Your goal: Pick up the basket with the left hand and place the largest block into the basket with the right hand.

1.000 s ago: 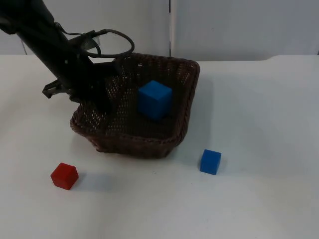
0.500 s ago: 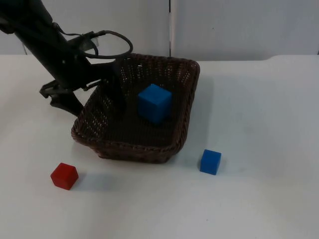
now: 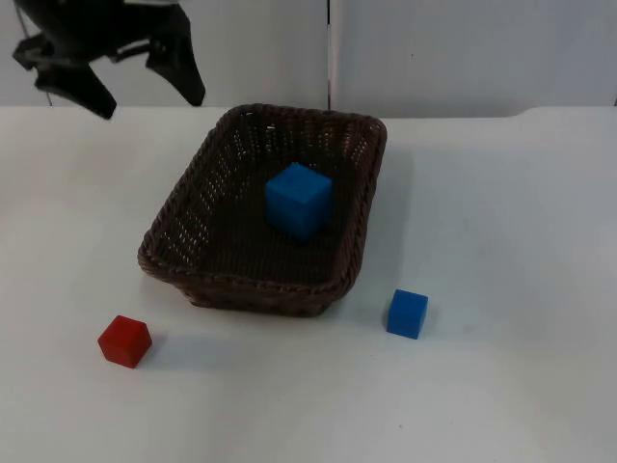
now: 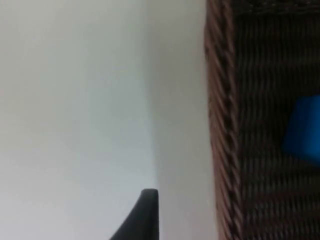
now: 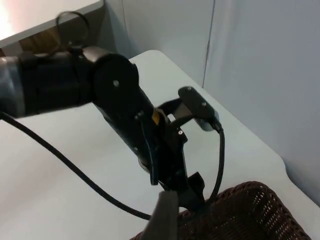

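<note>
Left gripper (image 3: 135,82) spread wide, empty, beyond the basket (image 3: 359,231); stiff, light wicker, likely best pinched at the rim beside the large blue block (image 3: 298,199).

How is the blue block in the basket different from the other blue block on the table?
The big blue block sits inside the brown basket; the small blue block sits on the white table, apart from the basket. The one in the basket is clearly larger. It is also a slightly darker blue, while the small one looks brighter blue. Both are cubes.
</note>
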Controlling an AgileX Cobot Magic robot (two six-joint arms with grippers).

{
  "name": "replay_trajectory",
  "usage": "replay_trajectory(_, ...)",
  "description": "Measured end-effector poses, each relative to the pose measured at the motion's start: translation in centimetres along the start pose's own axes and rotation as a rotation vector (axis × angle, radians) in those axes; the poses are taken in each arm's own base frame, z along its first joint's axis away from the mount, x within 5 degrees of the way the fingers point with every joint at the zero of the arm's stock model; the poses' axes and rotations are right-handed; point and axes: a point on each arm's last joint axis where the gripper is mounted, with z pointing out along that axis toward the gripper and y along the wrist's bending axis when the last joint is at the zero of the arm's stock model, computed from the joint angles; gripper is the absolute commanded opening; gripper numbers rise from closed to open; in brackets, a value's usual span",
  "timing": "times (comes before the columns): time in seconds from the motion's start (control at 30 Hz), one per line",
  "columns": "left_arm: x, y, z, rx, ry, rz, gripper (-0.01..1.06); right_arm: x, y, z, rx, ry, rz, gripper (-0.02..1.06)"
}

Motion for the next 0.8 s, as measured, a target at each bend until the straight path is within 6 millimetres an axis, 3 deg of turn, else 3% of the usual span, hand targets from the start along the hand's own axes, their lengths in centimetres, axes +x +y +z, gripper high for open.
replay_trajectory(0.23, 0.8, -1.0, -3.1, -0.016, -0.056, 0.013, 0.95, 0.3, 0.0, 0.4, -0.003, 0.017, 0.019, 0.75)
replay_trajectory(0.37, 3.1, -1.5, -4.9, -0.045, -0.112, 0.003, 0.95, 1.3, 0.0, 1.8, -0.030, 0.071, 0.039, 0.75)
replay_trajectory(0.63, 6.9, -2.0, -6.3, -0.067, -0.119, 0.009, 0.95, 3.1, 0.1, 3.9, -0.068, 0.162, 0.070, 0.75)
replay_trajectory(0.8, 9.0, -2.4, -7.3, -0.083, -0.136, 0.018, 0.95, 5.6, 0.2, 5.6, -0.082, 0.258, 0.096, 0.75)
